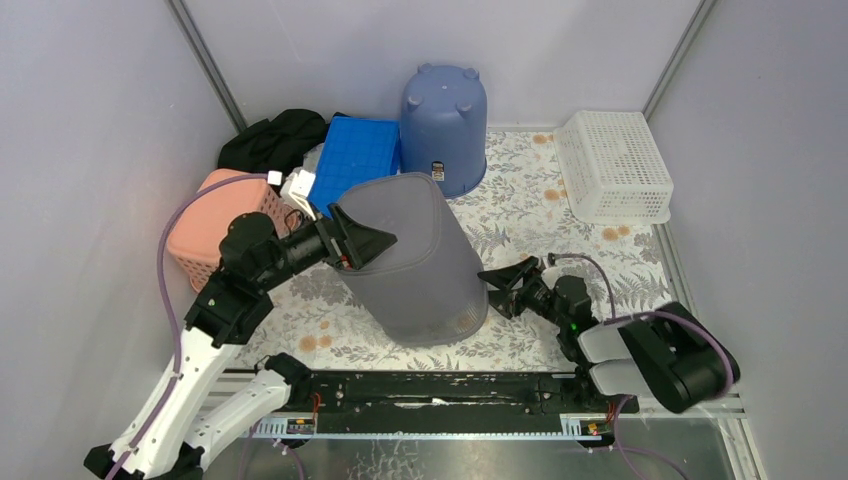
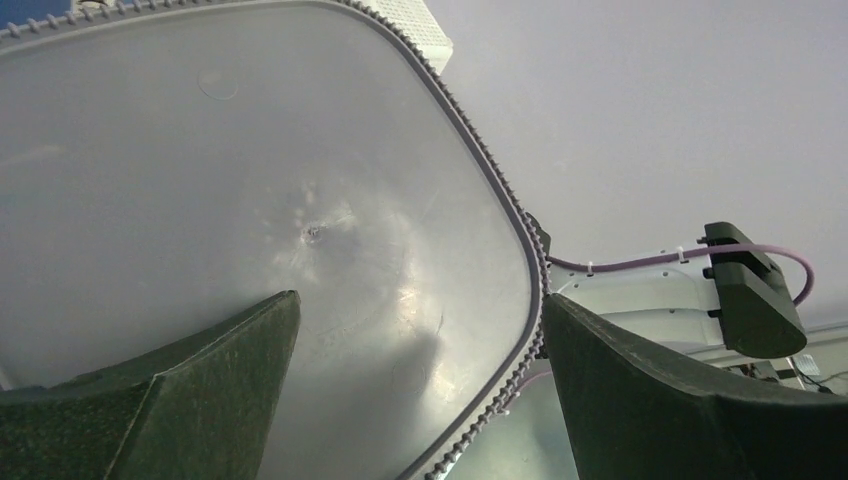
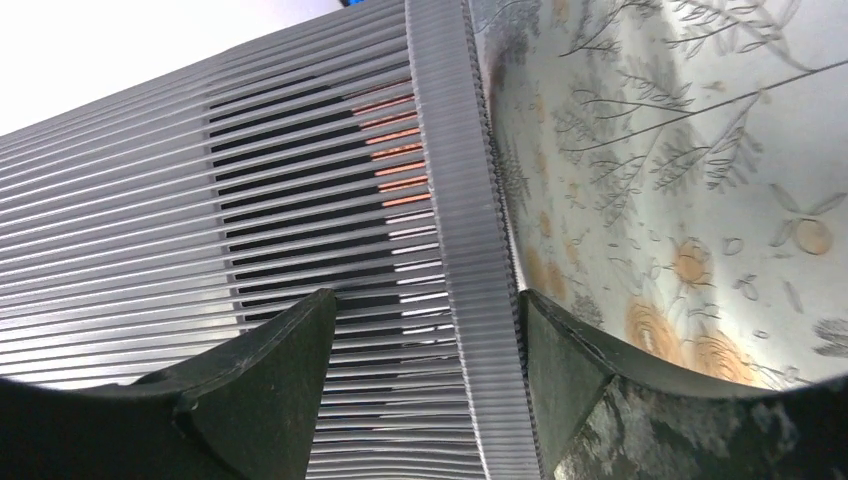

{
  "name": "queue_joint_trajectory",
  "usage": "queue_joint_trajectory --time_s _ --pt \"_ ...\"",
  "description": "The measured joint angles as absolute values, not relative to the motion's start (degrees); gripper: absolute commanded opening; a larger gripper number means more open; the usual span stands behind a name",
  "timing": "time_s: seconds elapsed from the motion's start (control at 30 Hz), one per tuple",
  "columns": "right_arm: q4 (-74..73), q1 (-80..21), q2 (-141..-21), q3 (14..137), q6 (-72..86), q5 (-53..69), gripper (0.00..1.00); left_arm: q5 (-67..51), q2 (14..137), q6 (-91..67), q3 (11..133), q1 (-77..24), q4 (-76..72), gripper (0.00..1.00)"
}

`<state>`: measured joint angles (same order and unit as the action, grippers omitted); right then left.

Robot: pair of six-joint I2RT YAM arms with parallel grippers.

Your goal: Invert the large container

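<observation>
The large container is a grey ribbed bin standing on the floral mat with its smooth base up, leaning to the left. My left gripper is open at its upper left. In the left wrist view the left gripper straddles the beaded edge of the grey base, one finger over the base and the other past the edge. My right gripper is open at the bin's lower right. In the right wrist view the right gripper has the bin's ribbed rim band between its fingers, with a gap on the slotted side.
An upside-down blue bucket stands right behind the bin. A blue crate, a black cloth and a pink basket crowd the back left. A white basket lies at the back right. Walls enclose three sides.
</observation>
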<state>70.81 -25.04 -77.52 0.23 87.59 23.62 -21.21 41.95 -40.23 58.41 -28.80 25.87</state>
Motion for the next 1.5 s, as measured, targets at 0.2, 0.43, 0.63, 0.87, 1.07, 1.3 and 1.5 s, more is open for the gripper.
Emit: queue_joint_trajectory --time_s 0.2,0.43,0.63,0.87,1.07,1.3,1.5 --pt "47.48 -22.09 -59.72 0.25 82.7 22.96 0.81 -24.51 43.77 -41.6 55.42 -28.82 18.46 1.0" --pt "16.27 -17.43 -35.16 1.91 74.61 19.88 0.83 -27.29 46.41 -43.2 53.52 -31.0 10.26 1.0" --pt "3.42 -15.79 -33.47 4.95 70.65 18.9 0.83 -26.92 50.96 -43.88 53.21 -35.31 4.56 1.0" --pt "-11.62 -15.68 -31.07 10.74 65.78 15.16 0.85 -24.73 56.03 -43.75 54.11 -38.09 -0.84 1.0" --pt "-23.49 -15.57 -28.95 22.65 58.61 9.43 0.85 -24.25 62.19 -43.2 56.93 -39.62 -4.14 1.0" --pt "-32.91 -15.57 -28.97 30.76 51.99 4.95 0.86 -24.14 71.94 -41.74 62.94 -41.04 -7.33 1.0" --pt "-39.4 -15.42 -27.38 31.0 50.06 3.49 0.86 -24.18 80.14 -40.77 68.55 -41.25 -10.52 1.0"
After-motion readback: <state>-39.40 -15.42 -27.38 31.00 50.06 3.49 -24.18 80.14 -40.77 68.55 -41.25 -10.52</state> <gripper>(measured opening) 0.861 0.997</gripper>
